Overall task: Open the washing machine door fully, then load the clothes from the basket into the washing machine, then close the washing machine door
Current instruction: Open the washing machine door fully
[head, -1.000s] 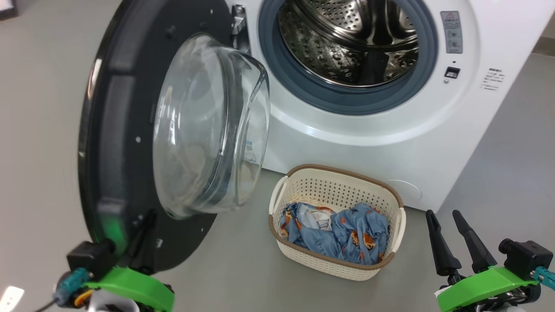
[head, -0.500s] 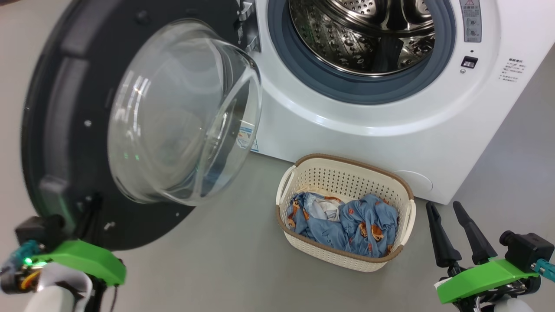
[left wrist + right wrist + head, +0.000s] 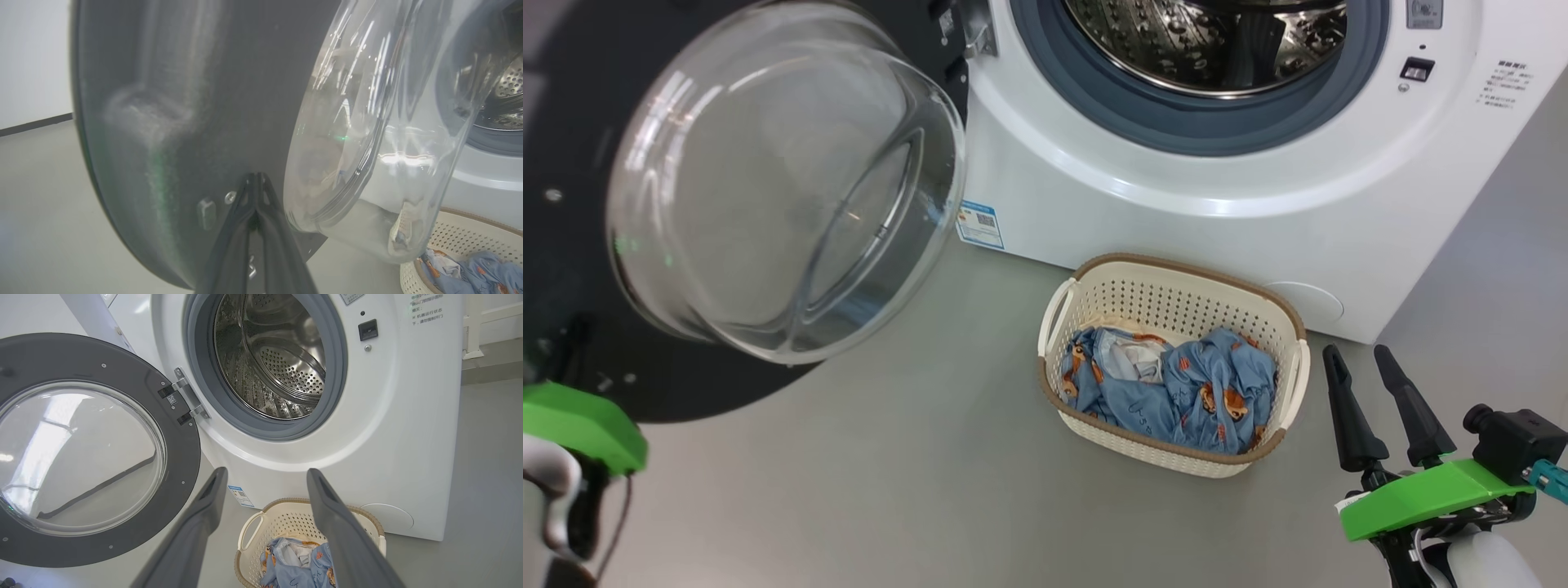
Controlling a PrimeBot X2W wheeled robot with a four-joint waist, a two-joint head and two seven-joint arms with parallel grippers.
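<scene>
**A:** Door (image 3: pixel 760 188), where?

**B:** Hangs open at the left of the washer (image 3: pixel 1176 212), hinged there and swung well out, with the glass bulge turned toward the head camera. Leaves the drum (image 3: pixel 1217 41) mouth bare inside the grey gasket (image 3: pixel 1201 135).

**A:** And left fingers (image 3: pixel 239 228)?

**B:** Pressed tight together, gripping nothing. Tips set against the door's black inner face, low on the rim, just beside a small screw (image 3: pixel 230 197). Slightly blurred in the left wrist view, so cannot tell how firm the contact is.

**A:** Then right fingers (image 3: pixel 1347 416)?

**B:** Spread wide and empty. Raised above the floor (image 3: pixel 890 482) at the lower right of the head view, near the basket's right handle but apart from it. Pointing toward the washer front, with the basket between them in the right wrist view.

**A:** Basket (image 3: pixel 1176 282)?

**B:** Upright on the floor, close before the washer, below the drum mouth and right of the blue label (image 3: pixel 980 224).

**A:** Clothes (image 3: pixel 1176 384)?

**B:** All in the basket, a crumpled blue heap with orange figures and a white patch near the middle. Lying below the brown rim, touched by neither pair of fingers.
</scene>
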